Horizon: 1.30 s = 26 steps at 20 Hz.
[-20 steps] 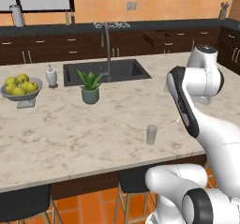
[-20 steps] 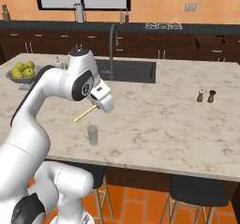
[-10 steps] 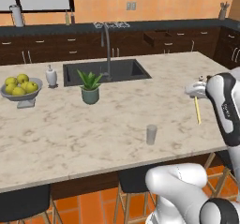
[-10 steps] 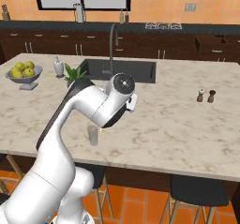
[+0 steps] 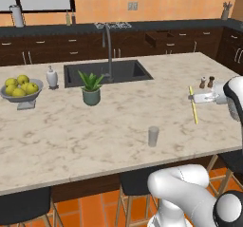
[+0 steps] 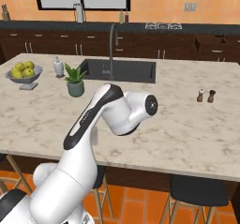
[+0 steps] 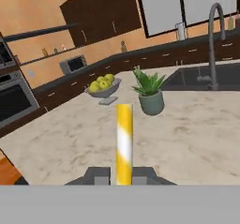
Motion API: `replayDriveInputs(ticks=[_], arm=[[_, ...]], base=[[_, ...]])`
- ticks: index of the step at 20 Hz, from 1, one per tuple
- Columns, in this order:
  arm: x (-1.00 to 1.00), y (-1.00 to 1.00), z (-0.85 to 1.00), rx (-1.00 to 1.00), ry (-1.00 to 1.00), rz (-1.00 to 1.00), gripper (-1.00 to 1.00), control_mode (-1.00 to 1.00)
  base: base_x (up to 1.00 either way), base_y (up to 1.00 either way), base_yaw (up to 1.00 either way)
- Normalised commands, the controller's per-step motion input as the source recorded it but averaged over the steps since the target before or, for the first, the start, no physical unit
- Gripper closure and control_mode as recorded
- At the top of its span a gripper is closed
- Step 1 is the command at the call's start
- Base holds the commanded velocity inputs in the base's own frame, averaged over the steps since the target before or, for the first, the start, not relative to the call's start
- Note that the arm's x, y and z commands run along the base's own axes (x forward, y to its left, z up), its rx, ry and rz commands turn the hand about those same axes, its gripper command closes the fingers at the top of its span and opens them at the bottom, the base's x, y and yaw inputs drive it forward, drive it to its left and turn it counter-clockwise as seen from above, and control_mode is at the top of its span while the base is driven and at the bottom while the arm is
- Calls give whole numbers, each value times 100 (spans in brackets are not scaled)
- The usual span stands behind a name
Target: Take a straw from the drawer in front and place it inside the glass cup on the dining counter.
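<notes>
Fingers [image 7: 123, 175] tight around straw [image 7: 124, 141]

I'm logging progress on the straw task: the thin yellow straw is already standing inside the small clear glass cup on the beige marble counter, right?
Not yet. The left base view shows the thin yellow straw clamped in the shut gripper, off to the right of the small clear glass cup, which stands empty on the beige marble counter.
</notes>
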Motion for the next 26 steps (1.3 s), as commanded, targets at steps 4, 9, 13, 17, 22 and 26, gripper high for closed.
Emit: replayDriveInputs(ticks=[4,9,13,17,22,26], arm=[[0,62,3,8,-20,16,100,-100],[0,36,10,12,-12,7,100,-100],[0,36,0,14,-3,11,100,-100],[0,27,0,15,-3,13,100,-100],[0,27,0,7,-6,11,100,-100],[2,9,0,0,-11,5,100,-100]], base=[[0,0,0],[0,0,0],[0,0,0],[0,0,0],[0,0,0],[0,0,0]])
